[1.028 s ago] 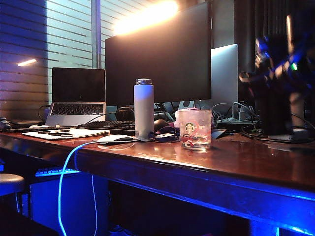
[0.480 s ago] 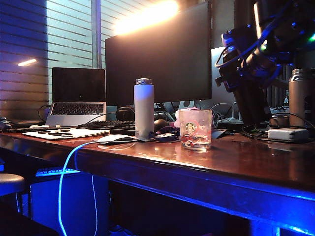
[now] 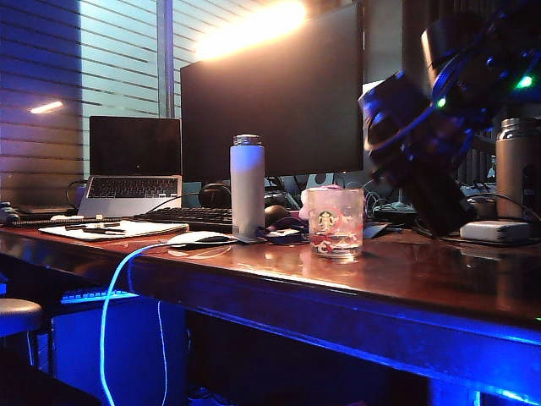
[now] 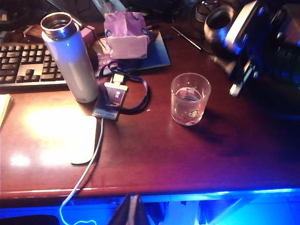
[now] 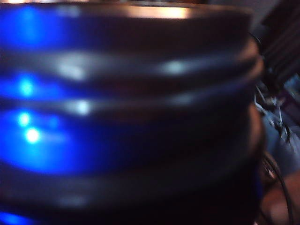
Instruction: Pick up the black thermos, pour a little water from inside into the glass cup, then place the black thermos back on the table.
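At the near lip of the table, my left pincer [image 4: 132,208] hangs over the long glossy reddish-brown wooden table [image 4: 187,159]. Only its 2 dark tips show, and they lie pressed together on nothing.

Just past it a flat white mouse [image 4: 84,140] rests on the wood with its pale cable running off the front edge. Farther in and to the right stands the short clear glass cup [image 4: 190,99], upright, with a green round logo, a pinkish tint and a little water in its bottom. Left of the cup stands a white cylindrical bottle with a metal rim [image 4: 70,58], open at the top.

Beyond the cup, on its right, my right pincer [image 4: 243,51] clamps the tall matte black thermos [image 3: 406,148] and carries it off the table. The thermos is tilted, its silvery metal rim leaning toward the cup, above it and to its right, not touching it. From my right wrist its dark ridged neck fills nearly everything, streaked with blue reflections, and my own fingers are hidden there.

At the far right of the table a tan metal bottle [image 3: 516,165] stands upright, with a large dark monitor [image 3: 270,93] behind the cup.
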{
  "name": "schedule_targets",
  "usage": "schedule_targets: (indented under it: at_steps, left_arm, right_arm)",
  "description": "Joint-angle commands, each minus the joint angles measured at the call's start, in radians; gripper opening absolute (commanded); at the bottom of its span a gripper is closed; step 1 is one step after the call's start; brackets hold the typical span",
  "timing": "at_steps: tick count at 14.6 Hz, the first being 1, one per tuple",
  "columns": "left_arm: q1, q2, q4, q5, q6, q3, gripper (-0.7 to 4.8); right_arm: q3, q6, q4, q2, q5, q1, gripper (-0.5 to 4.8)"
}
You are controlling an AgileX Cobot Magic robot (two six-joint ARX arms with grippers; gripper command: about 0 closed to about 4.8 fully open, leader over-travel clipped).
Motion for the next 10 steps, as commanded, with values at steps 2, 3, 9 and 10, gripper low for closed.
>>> schedule_targets:
  at_steps: [2, 3, 9, 10]
  left_arm:
    - [0.001, -0.002, 0.011, 0.006, 0.001, 0.001, -0.02]
    - [0.001, -0.002, 0.012, 0.006, 0.001, 0.001, -0.02]
    - [0.001, -0.002, 0.012, 0.006, 0.001, 0.001, -0.02]
    - [0.001, -0.002, 0.012, 0.006, 0.001, 0.001, -0.02]
  right_arm:
    - [0.016, -0.108, 0.055, 0.012, 0.003, 0.030, 0.00]
    - [0.016, -0.115, 0.051, 0.016, 0.007, 0.030, 0.00]
    - [0.017, -0.292, 0.052, 0.026, 0.039, 0.037, 0.00]
    - [0.017, -0.322, 0.051, 0.026, 0.039, 0.040, 0.00]
